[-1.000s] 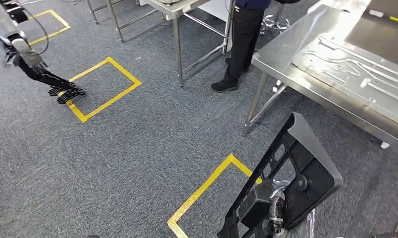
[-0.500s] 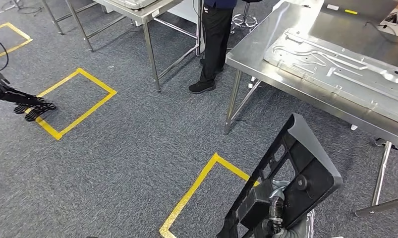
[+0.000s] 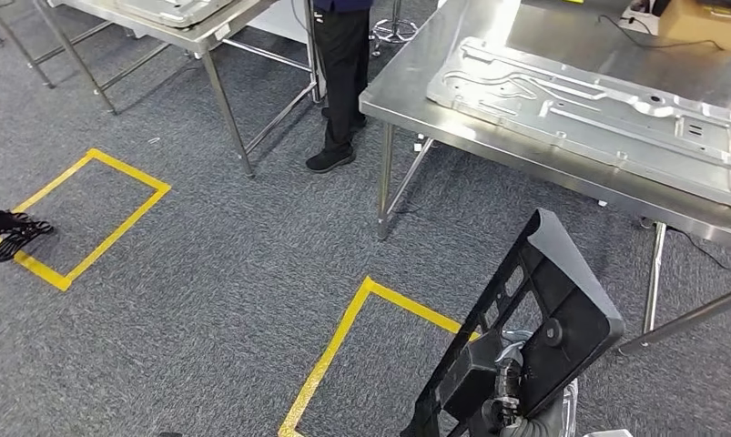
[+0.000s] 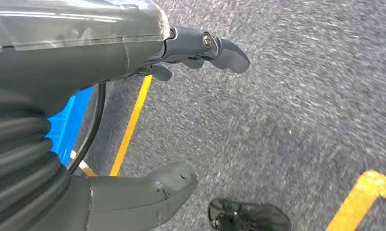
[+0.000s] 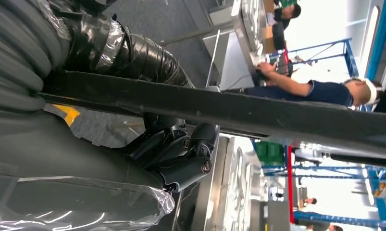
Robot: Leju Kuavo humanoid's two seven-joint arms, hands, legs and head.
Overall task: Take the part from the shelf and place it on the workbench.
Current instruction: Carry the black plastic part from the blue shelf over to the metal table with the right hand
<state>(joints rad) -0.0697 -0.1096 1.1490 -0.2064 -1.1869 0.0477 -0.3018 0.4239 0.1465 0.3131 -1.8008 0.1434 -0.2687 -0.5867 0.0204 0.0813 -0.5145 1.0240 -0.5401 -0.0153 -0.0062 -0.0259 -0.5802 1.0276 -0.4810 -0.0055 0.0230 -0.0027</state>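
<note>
The part [image 3: 571, 282] is a large black plastic frame with a grey edge, held upright and tilted at the lower right of the head view. My right hand [image 3: 507, 393] grips it from below near its lower end. In the right wrist view the dark fingers [image 5: 181, 154] wrap around a black bar of the part [image 5: 258, 118]. The steel workbench [image 3: 407, 84] stands ahead on the right, apart from the part. My left hand [image 3: 6, 233] hangs low at the bottom edge, left of centre, barely in view; in the left wrist view its thumb [image 4: 147, 192] and fingers [image 4: 205, 47] are spread and hold nothing.
A pressed metal panel [image 3: 598, 114] covers much of the workbench top. A person in dark trousers [image 3: 339, 82] stands between the workbench and a second steel table [image 3: 175, 32]. Yellow tape squares [image 3: 361, 319] mark the grey carpet. Bench legs [image 3: 384, 182] stand ahead.
The whole picture has shifted left as the camera turned right; the workbench now lies more squarely ahead. The part stays in my right hand's grip, and my left hand still hangs open.
</note>
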